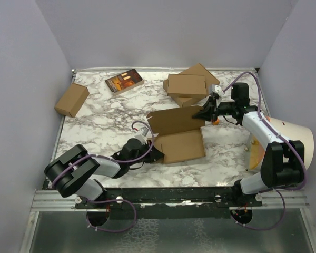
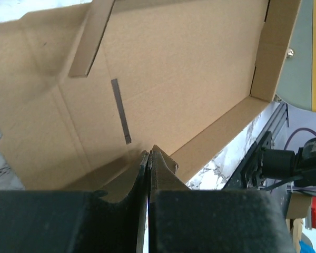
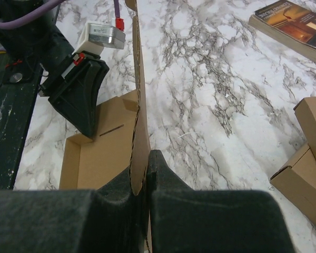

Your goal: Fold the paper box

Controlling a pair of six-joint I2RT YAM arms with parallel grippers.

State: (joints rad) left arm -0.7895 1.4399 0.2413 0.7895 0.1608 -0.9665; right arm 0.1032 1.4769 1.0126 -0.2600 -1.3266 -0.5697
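Two grips logged | paper box (image 1: 181,145) lay mid table (image 1: 102,126), lid raised; left gripper (image 1: 154,153) clamped on tray wall; right gripper (image 1: 204,113) clamped on lid edge | judged best: anchor tray; swing lid slowly along its crease

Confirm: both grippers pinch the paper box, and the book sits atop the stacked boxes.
Wrong on the book: the top external view shows it on the marble table, left of the stacked boxes. The left gripper and right gripper pinch the paper box.
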